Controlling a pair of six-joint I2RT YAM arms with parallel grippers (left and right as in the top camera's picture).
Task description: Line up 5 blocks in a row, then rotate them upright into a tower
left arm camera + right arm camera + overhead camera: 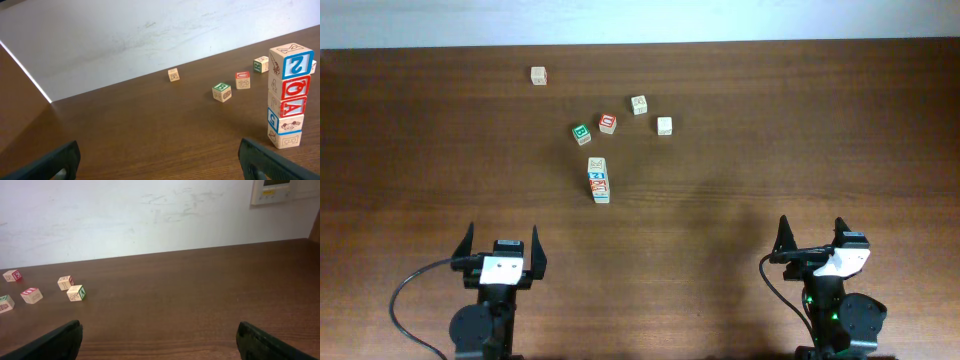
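- The left pincer (503, 236) and right pincer (812, 228) are held wide open, empty.
- Five loose blocks (608, 123) are scattered well ahead, nearer the left one; a block stack (598, 180) is seen just before them.

Dark table, pale wall

A dark brown wood-grain table (420, 150) fills the lower frame. A scuffed white wall (150, 215) rises behind it, evenly lit. At the upper right hangs a beige wall panel (272, 191).

Dark wooden table (770, 150), white wall (150, 215), pale wall-mounted panel (272, 191)
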